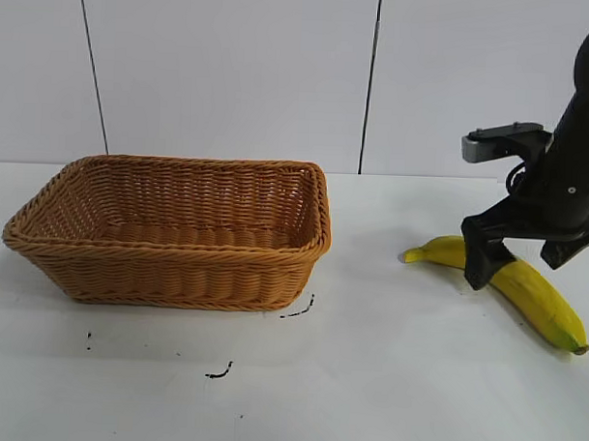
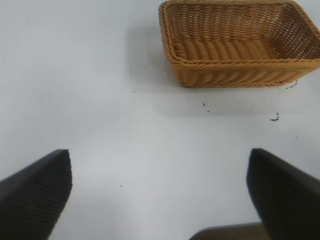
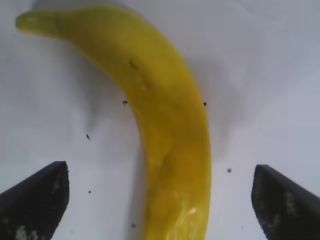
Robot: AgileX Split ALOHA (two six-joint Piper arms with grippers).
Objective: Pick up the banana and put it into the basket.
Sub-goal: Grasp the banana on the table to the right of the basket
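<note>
The yellow banana [image 1: 529, 292] lies flat on the white table at the right, its dark tip toward the front right. My right gripper [image 1: 521, 259] hangs directly over its middle, open wide, one finger on each side and neither touching the fruit. In the right wrist view the banana [image 3: 167, 135] runs between the two black fingertips [image 3: 42, 192] with white table showing on both sides. The woven wicker basket [image 1: 274, 241] stands at the left and holds nothing. My left gripper [image 2: 160, 175] is open over bare table, with the basket [image 2: 225, 75] farther off.
Small black marks [image 1: 298, 311] dot the table in front of the basket. A white panelled wall [image 1: 232, 73] rises behind the table. A stretch of bare table separates basket and banana.
</note>
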